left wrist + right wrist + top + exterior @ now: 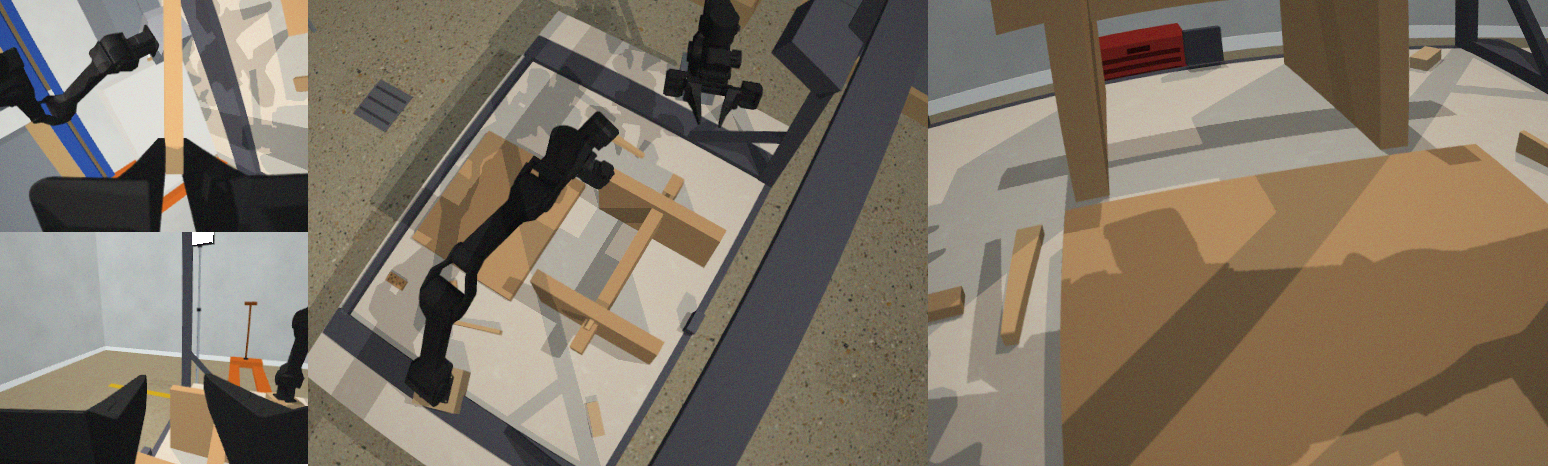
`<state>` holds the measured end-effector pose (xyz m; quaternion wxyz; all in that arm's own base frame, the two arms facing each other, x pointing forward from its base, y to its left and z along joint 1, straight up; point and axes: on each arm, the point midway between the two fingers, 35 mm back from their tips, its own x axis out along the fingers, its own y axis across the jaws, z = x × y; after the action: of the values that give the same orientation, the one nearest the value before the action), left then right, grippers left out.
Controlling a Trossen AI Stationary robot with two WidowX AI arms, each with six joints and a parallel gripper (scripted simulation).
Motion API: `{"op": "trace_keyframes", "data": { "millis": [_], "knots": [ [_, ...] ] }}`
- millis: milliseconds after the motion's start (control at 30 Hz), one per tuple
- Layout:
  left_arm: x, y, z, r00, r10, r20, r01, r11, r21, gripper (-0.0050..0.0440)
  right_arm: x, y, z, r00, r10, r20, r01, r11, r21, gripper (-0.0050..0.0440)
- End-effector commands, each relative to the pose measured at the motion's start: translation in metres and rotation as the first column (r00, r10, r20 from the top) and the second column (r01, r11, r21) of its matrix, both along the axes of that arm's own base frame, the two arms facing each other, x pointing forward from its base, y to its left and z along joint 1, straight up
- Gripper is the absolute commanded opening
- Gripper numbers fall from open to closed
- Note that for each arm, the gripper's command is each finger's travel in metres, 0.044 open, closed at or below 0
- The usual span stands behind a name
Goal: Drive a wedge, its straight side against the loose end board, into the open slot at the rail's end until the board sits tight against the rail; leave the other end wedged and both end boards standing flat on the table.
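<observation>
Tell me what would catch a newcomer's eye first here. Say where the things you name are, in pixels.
First, the black left arm (498,227) (296,354), stretching in the top view across the broad wooden panel (523,260) (1228,300). Next, the H-shaped wooden assembly (628,260) (1080,100) (190,422) beside that panel, two upright boards joined by a rail. In the exterior view, the bright red box (1143,55) stands out in the background.
</observation>
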<state>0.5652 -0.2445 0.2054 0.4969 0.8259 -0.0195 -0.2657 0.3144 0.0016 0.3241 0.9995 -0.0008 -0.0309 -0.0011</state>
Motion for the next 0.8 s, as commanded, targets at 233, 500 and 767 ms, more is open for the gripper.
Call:
{"op": "trace_keyframes", "data": {
  "millis": [233,500,767],
  "knots": [
    [-0.015,-0.055,0.037,0.982,-0.151,0.115,0.112,0.951,0.287,0.001,-0.003,0.0,0.01,1.0,0.0,0.028,0.0,1.0,0.001,0.0175],
    [-0.043,-0.107,0.058,0.931,-0.325,0.167,0.177,0.801,0.572,0.001,-0.003,0.0,0.01,1.0,0.0,0.028,0.0,1.0,0.001,0.0175],
    [-0.062,-0.135,0.064,0.891,-0.426,0.155,0.188,0.658,0.729,0.001,-0.003,0.0,0.01,1.0,0.0,0.027,0.0,1.0,0.001,0.0175]
  ]
}}
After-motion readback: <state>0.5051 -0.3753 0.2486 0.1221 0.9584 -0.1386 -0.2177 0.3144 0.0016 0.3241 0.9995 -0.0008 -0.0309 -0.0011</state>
